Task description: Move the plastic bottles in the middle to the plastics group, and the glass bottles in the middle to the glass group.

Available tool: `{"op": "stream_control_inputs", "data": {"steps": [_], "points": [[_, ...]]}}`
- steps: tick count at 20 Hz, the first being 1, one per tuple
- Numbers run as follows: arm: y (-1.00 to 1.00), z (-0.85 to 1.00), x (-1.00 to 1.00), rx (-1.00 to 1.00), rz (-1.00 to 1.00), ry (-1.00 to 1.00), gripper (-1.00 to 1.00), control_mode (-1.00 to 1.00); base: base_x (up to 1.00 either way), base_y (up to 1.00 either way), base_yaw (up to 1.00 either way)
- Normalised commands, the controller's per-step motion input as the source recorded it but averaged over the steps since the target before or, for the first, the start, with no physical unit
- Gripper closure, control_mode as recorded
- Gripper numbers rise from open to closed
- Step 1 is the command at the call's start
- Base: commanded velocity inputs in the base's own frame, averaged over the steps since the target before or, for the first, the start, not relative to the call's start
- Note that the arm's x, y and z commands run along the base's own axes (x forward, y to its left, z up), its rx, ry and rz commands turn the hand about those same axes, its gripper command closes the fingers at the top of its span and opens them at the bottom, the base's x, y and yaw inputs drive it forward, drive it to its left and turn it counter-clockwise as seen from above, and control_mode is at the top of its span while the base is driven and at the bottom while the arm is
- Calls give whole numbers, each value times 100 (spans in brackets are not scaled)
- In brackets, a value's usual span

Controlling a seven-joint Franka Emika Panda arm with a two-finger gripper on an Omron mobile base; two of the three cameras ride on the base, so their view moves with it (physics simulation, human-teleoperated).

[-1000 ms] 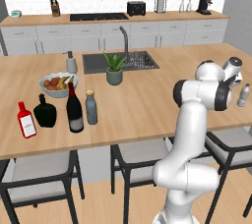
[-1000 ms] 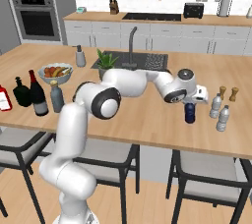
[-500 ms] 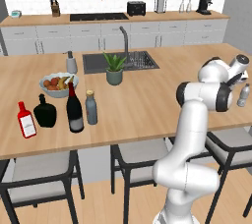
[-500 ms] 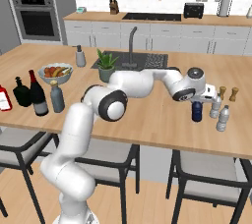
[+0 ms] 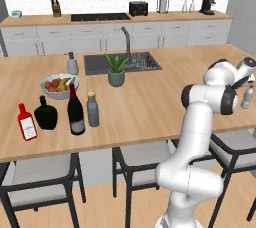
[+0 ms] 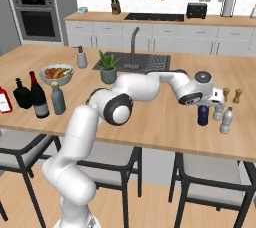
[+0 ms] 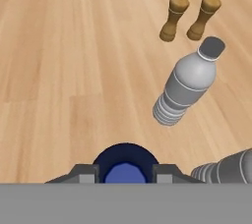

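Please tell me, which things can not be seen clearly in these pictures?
- Blue bottle, hand view: seen from above; the grey gripper body hides its near side, but the pincer fingertips are visible.
- Second water bottle, hand view: cut by the right edge.
- Water bottle, left base view: partly behind the arm.
- Red bottle, right base view: cut by the left edge.

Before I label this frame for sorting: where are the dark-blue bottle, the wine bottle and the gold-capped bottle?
dark-blue bottle (image 6: 202,115), right base view, its body.
wine bottle (image 5: 76,114), left base view, its body.
gold-capped bottle (image 5: 92,113), left base view, its body.
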Motion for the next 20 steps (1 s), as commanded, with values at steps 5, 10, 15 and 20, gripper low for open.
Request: {"op": "stream_control_inputs", "data": {"steps": [5,10,15,20], "points": [[0,-12,0,0,0,0,100,-100,0,0,0],[0,-43,0,0,0,0,100,-100,0,0,0],[0,-38,0,0,0,0,100,-100,0,0,0],[0,-26,0,0,0,0,100,-100,0,0,0]]}}
